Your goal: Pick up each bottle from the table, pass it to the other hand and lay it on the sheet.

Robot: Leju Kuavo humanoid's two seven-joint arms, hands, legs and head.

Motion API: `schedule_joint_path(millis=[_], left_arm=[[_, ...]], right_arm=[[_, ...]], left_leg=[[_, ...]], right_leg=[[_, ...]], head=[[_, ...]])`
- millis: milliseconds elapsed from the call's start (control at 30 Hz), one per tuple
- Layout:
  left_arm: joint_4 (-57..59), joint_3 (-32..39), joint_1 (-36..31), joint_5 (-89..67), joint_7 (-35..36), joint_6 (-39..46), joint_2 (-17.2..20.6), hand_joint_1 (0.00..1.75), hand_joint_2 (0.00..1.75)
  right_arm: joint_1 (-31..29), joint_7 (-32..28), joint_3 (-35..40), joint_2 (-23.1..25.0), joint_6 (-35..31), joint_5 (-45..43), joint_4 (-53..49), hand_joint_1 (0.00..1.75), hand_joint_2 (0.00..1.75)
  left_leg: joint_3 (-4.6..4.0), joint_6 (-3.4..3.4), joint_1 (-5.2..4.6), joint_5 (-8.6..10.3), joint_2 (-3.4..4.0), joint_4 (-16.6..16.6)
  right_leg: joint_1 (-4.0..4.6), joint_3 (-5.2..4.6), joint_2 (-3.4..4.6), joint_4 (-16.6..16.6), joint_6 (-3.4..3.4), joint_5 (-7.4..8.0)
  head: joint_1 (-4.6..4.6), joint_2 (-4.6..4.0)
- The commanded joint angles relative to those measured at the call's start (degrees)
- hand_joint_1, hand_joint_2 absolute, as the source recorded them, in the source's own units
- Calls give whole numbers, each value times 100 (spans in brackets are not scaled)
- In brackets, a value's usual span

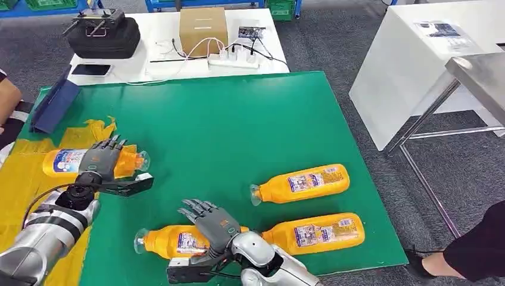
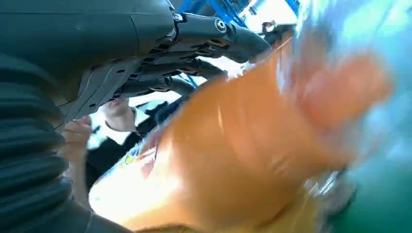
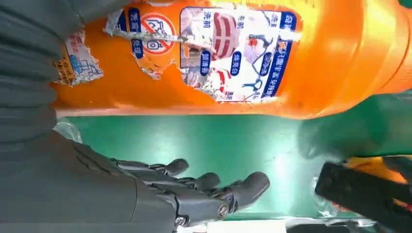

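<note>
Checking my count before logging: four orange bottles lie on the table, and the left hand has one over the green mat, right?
Not quite. The left hand holds its bottle over the yellow sheet, not the green mat; the head view shows it. Four orange bottles is correct.

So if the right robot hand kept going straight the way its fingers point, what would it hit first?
Probably the left hand's bottle: the right robot hand, over an orange bottle, points up-table and to the left across bare green mat. The left robot hand sits that way too. Depth is unclear.

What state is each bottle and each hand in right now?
Left hand: grips a bottle over the yellow sheet.
Held bottle: lying sideways.
Right hand: open, over the nearest bottle.
Nearest bottle: lying on green mat.
Two other bottles: lying on mat, untouched.
</note>
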Motion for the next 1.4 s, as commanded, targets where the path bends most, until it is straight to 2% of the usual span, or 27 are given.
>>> schedule_joint_path(millis=[33, 200, 233, 333, 400, 500, 567, 633, 833, 1000, 1133, 1300, 1400], left_arm=[[-489, 311, -89, 320, -235, 131, -247, 0, 175], [-500, 312, -60, 324, -228, 151, -230, 0, 175], [-627, 328, 20, 351, -269, 332, -227, 0, 175], [-1054, 365, 268, 413, -302, 400, -245, 0, 175], [-1386, 359, 427, 411, -269, 347, -221, 0, 175], [-1505, 375, 444, 430, -253, 401, -255, 0, 175], [-1476, 398, 431, 453, -247, 429, -275, 0, 175], [-1500, 492, 537, 518, -195, 516, -258, 0, 175], [-1684, 627, 811, 587, -226, 618, -180, 0, 175], [-1824, 682, 891, 646, -260, 551, -198, 0, 175], [-1808, 671, 888, 680, -274, 553, -214, 0, 175], [-2000, 725, 1055, 749, -248, 550, -178, 0, 175], [-2000, 725, 1055, 749, -248, 550, -178, 0, 175]], right_arm=[[106, -279, 96, -235, -157, -332, -170, 0, 175], [106, -262, 94, -238, -148, -330, -196, 0, 175], [223, -470, -7, -237, -446, -415, -411, 0, 175], [449, -618, -121, -295, -582, -501, -1047, 0, 175], [508, -667, -103, -379, -408, -567, -1312, 0, 175], [343, -764, 83, -430, 42, -765, -989, 0, 175], [171, -541, 262, -417, 116, -565, -567, 0, 175], [-62, 104, 558, -390, 117, 117, -33, 0, 175], [-120, 440, 551, -334, -38, 558, 239, 0, 175], [-119, 567, 504, -392, 122, 831, 215, 0, 175], [-174, 640, 531, -419, 211, 1002, 389, 0, 175], [-131, 1126, 420, -411, -35, 1456, 340, 0, 175], [-131, 1126, 420, -411, -35, 1456, 340, 0, 175]], left_leg=[[16, 4, 6, -7, -21, 5], [10, 1, 3, -4, -5, -1], [17, 1, 3, -7, -7, 0], [24, 2, 4, -12, -11, 2], [6, 2, -2, -4, -7, -1], [13, 4, 1, -11, -4, 3], [9, 2, 3, -7, -6, 2], [10, 2, 2, -4, -3, -2], [20, 1, 2, -10, 15, -4], [4, 0, 2, -3, -2, -2], [24, 2, 3, -11, 0, 1], [12, 1, 2, -2, -3, -3], [9, 2, 2, 1, -2, -2]], right_leg=[[8, 26, -20, 0, -16, -13], [4, 16, -3, -2, -9, -5], [5, 23, -6, -1, -13, -9], [7, 31, -9, 1, -17, -15], [-1, 10, -6, 1, -7, -7], [3, 20, -2, 1, -11, -11], [5, 15, -4, -2, -11, -8], [4, 14, -1, -4, -11, -4], [5, 21, 18, -6, -15, -3], [4, 11, 0, -3, -8, -4], [6, 33, 3, -4, -17, -11], [4, 19, 0, -6, -14, -4], [5, 16, 1, -5, -13, -3]], head=[[0, 0], [-2, 0], [-2, 0], [-2, 0], [-2, 0], [0, 0], [-2, 0], [-2, 0], [0, 0], [-2, 0], [-2, 0], [-2, 0], [-2, 0]])
